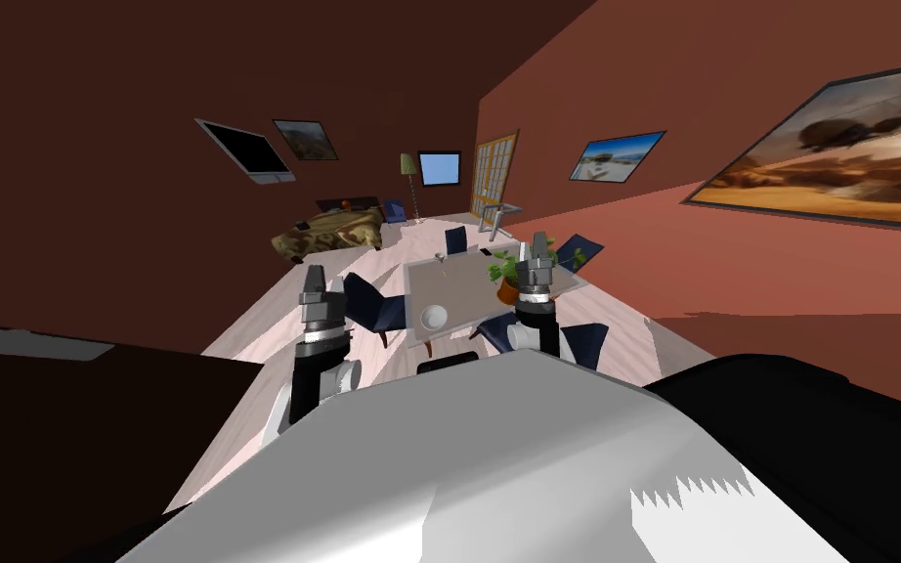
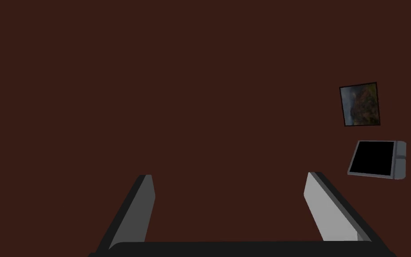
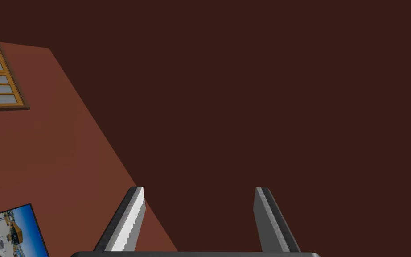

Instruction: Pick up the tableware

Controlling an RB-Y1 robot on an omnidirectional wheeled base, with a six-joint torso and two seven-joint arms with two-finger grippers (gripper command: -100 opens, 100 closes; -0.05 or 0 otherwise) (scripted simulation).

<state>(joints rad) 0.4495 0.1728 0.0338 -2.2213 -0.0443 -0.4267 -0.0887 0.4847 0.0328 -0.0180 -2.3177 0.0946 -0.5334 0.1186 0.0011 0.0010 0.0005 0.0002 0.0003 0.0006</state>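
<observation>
Potted plant (image 1: 505, 271), blue chairs (image 1: 372, 303), patterned sofa (image 1: 333, 233)

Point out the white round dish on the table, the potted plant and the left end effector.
white round dish (image 1: 433, 316): head view, its middle.
potted plant (image 1: 505, 266): head view, green leaves.
left end effector (image 1: 314, 273): head view, between its fingertips.

No lettering is showing legibly anywhere.

The large framed landscape (image 1: 830, 147) and the smaller wall picture (image 2: 360, 105) are showing painted scenes alone. The blue-sky picture (image 3: 4, 232) is showing a pale box with a mark on it (too small to read). The wall screen (image 2: 371, 157) is showing plain black, and the white round tableware (image 1: 433, 316) on the worktop (image 1: 458, 283) is showing a bare surface.
</observation>
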